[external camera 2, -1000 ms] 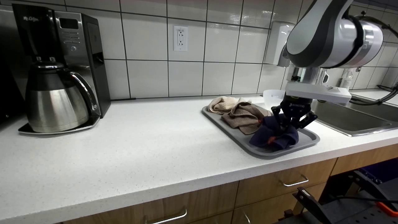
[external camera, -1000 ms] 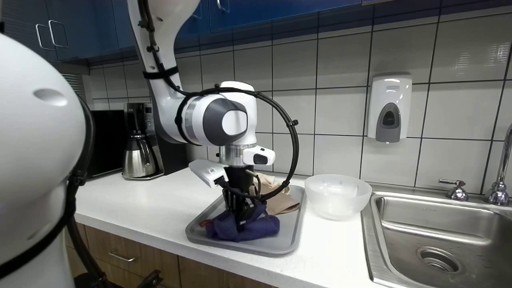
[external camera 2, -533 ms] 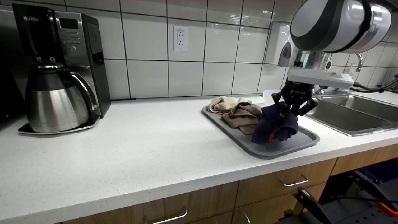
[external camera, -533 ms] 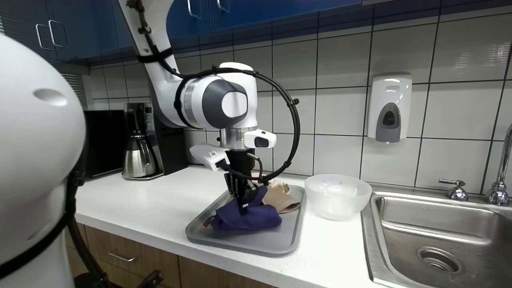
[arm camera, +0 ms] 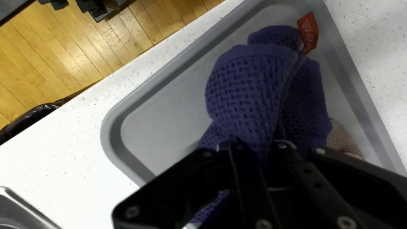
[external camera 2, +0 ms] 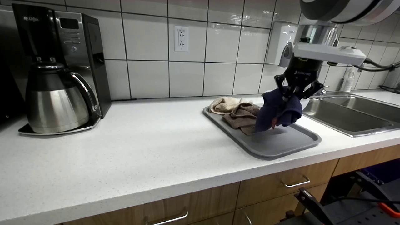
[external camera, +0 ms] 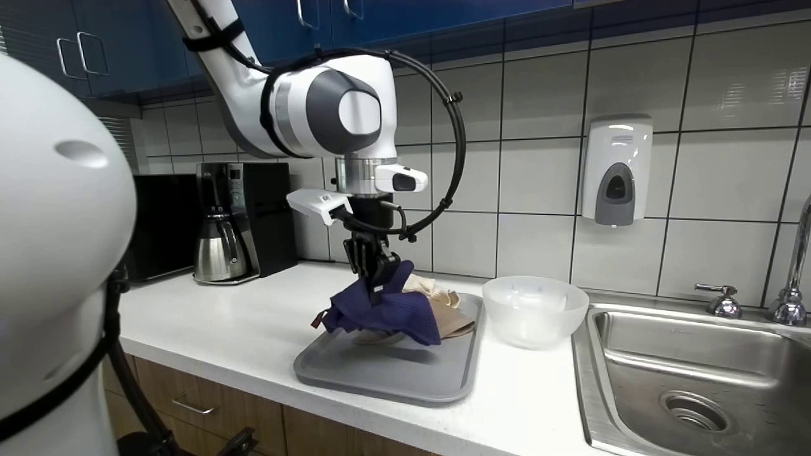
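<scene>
Black jaws pinch a bunched, waffle-textured purple cloth [arm camera: 248, 92].

The purple cloth [arm camera: 248, 92] is showing a waffle-like weave, and its label [arm camera: 309, 31] is bearing pale symbols on red. The end effector [arm camera: 257, 149] is appearing black, the tray [external camera: 405, 380] grey. The white tabletop [arm camera: 79, 140] is displaying fine dark specks.

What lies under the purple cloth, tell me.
The gray tray lies below the hanging purple cloth. In an exterior view, brown cloth shows partly behind the purple cloth; the covered part can't be seen.
</scene>
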### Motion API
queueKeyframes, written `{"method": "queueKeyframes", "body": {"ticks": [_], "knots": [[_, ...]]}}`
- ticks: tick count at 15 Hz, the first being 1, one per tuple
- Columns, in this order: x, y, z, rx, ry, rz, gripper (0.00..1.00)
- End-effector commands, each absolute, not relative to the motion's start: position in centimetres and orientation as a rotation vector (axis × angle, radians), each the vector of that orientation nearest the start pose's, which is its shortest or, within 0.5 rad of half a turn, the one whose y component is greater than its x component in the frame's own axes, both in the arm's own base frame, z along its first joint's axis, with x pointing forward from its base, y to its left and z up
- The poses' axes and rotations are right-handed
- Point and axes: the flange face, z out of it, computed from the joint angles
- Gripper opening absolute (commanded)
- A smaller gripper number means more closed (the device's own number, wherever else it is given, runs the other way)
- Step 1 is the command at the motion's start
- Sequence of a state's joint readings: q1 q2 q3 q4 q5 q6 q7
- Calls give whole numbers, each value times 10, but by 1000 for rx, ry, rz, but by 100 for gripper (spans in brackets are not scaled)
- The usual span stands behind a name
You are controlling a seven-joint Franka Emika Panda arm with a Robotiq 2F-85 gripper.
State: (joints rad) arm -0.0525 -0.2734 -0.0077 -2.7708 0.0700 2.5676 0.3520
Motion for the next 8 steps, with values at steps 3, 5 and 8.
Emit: {"method": "queueKeyframes", "body": {"ticks": [3,5,8], "knots": [[372,5,339,-3012,638,-110,3],[370,17,346,-3015,593,-120,3],[368,36,353,-3013,530,-130,3]]}}
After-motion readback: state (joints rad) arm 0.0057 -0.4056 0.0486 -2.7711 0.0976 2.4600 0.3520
